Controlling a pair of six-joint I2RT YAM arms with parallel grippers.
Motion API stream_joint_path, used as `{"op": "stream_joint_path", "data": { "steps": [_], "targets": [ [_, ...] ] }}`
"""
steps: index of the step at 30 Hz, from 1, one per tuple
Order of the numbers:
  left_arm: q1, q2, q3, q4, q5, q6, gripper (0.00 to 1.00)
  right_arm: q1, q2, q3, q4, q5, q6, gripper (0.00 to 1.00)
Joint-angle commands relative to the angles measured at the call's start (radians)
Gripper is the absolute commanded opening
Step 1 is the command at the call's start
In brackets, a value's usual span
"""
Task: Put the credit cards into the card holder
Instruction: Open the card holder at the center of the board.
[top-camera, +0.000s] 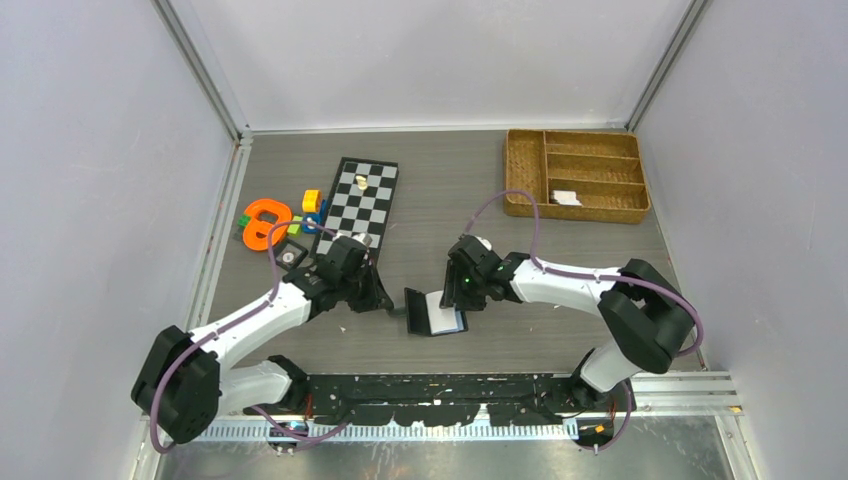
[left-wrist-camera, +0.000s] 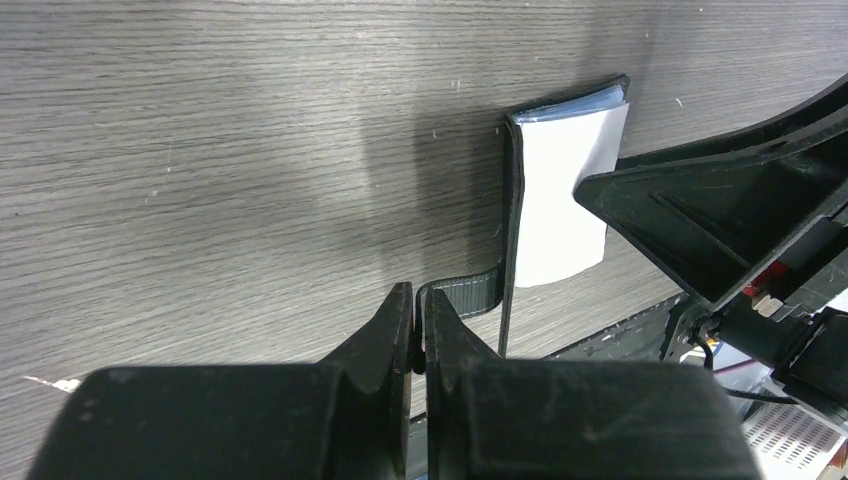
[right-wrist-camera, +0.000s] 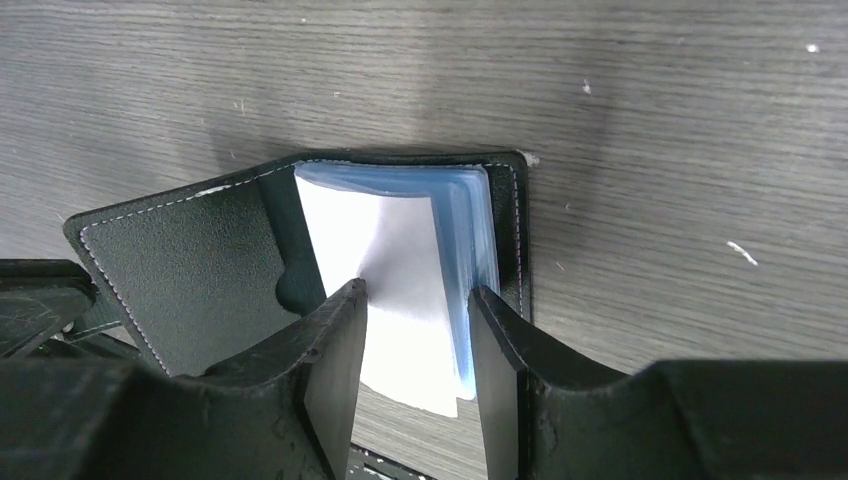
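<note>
You're looking at a black card holder (right-wrist-camera: 190, 270) with white stitching, pale blue inside, and a plain white card (right-wrist-camera: 390, 250) showing against that blue, all on a grey wood-grain counter (right-wrist-camera: 650, 120). Farther back you have a black-and-white chequered chessboard (top-camera: 360, 198) and a brown woven tray (top-camera: 577, 134).

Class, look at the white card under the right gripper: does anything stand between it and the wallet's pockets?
Nothing visible does. The card already has its far end among the blue sleeves of the wallet, between the open fingers of the right gripper. The left gripper, shut on the strap, holds the wallet open.
</note>
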Motion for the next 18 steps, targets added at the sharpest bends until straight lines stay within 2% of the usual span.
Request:
{"op": "stream_joint_path", "data": {
  "steps": [1, 18],
  "targets": [
    [0.003, 0.007, 0.036, -0.019, -0.028, -0.002, 0.00, -0.009, 0.023, -0.022, 0.063, -0.040, 0.003, 0.48],
    [0.014, 0.094, 0.023, -0.014, -0.056, 0.014, 0.00, -0.010, 0.031, -0.029, 0.260, -0.287, -0.039, 0.47]
  ]
}}
